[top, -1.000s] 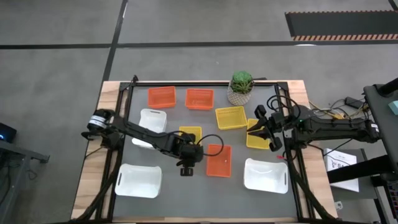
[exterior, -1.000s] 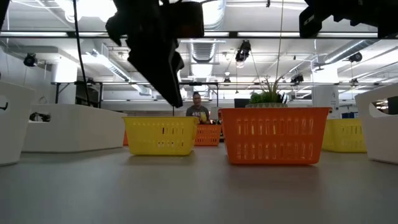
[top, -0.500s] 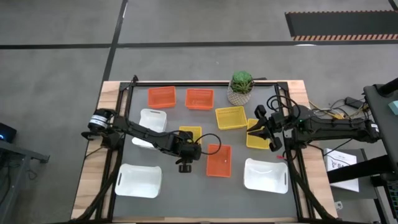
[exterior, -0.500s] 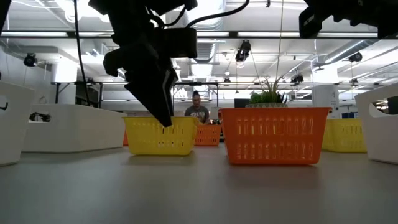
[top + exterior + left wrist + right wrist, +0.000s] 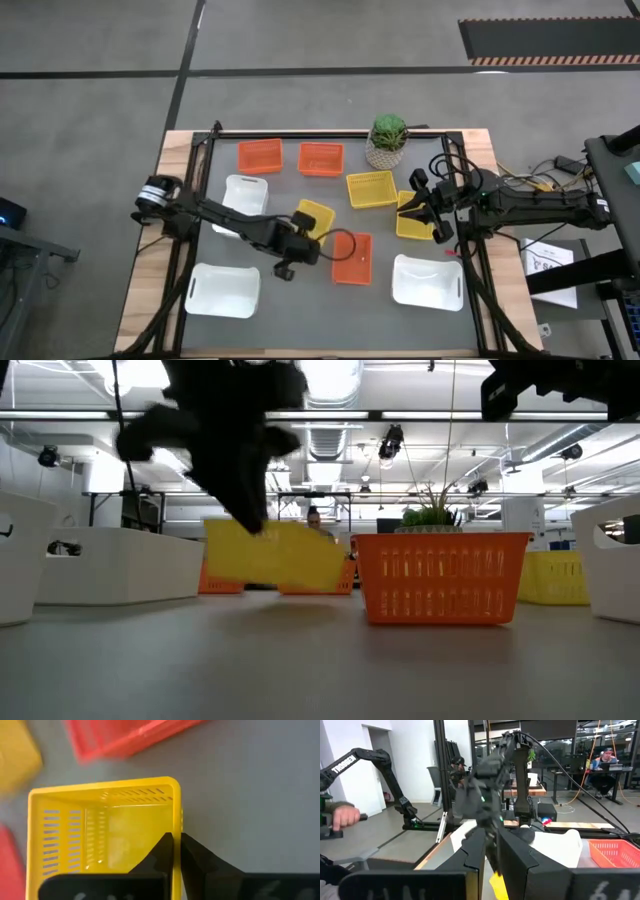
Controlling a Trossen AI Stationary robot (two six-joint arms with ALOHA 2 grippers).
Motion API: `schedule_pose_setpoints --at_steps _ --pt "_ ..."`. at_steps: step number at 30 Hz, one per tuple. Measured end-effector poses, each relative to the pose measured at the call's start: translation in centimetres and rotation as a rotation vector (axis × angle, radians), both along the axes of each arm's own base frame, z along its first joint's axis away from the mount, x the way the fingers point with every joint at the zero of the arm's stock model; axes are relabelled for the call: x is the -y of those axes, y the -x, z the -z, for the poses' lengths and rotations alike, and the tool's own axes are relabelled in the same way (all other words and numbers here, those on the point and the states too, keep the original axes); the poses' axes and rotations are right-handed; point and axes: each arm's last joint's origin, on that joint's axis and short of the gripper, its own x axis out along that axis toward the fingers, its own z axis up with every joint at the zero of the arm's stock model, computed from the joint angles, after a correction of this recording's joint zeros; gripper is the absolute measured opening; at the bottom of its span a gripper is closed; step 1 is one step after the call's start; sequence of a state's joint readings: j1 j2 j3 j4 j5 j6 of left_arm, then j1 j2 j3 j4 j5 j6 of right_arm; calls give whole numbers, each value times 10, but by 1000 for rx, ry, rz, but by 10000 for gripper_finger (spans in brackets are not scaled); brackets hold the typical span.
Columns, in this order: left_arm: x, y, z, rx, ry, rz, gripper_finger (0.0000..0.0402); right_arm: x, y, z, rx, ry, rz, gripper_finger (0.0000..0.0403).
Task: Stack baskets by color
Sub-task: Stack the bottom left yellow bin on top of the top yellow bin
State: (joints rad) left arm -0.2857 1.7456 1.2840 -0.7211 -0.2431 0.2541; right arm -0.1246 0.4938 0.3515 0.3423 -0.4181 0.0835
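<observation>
Nine baskets lie in the high view: the left gripper (image 5: 297,243) pinches the wall of a tilted yellow basket (image 5: 314,220) beside an orange basket (image 5: 352,258); the potted plant (image 5: 387,141) stands at the far edge. Low view: that yellow basket hangs clear of the table (image 5: 320,670). Left wrist view: fingers (image 5: 166,851) clamp its rim. Right wrist view: the right gripper (image 5: 491,851) is nearly closed, its hold unclear; "TROSSEN" marks a distant arm (image 5: 365,757).

Left arm stretched from left edge toward table middle; left gripper (image 5: 303,243) pinched shut. Right arm at right edge, raised; right gripper (image 5: 412,207) fingers nearly together.
</observation>
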Motion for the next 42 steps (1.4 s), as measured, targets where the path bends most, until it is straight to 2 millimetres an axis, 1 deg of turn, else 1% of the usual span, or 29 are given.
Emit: schedule_pose_setpoints --at_steps 4,5,8,11,13,15,17,20,24,31,36,42 --pt "9 13 -23 -1 -178 421 1 0 0 0 -1 3 0 43" --pt "9 15 -29 16 -207 485 1 0 0 0 0 6 1 43" --pt "-4 14 -47 108 -244 512 1 0 0 0 0 6 1 43" --pt "-21 15 -58 132 -298 486 1 0 0 0 -1 5 1 43" --pt "-30 16 -64 149 -319 515 0 0 0 0 -1 5 1 43" --pt "-38 16 -69 171 -297 577 0 0 0 0 -1 6 1 43" --pt "-48 12 -70 218 -243 633 0 0 0 0 -1 7 1 43" --pt "-67 2 -69 296 -204 709 0 0 0 0 0 8 1 43" --pt "-93 -9 -63 340 -265 743 0 0 0 1 -7 6 1 43" --pt "-136 -32 -34 338 -308 757 0 0 0 2 -13 20 2 43" --pt "-158 -47 -13 314 -362 784 0 0 0 -6 21 57 5 43" --pt "-173 -67 -8 337 -412 784 0 0 0 -12 48 101 10 43"
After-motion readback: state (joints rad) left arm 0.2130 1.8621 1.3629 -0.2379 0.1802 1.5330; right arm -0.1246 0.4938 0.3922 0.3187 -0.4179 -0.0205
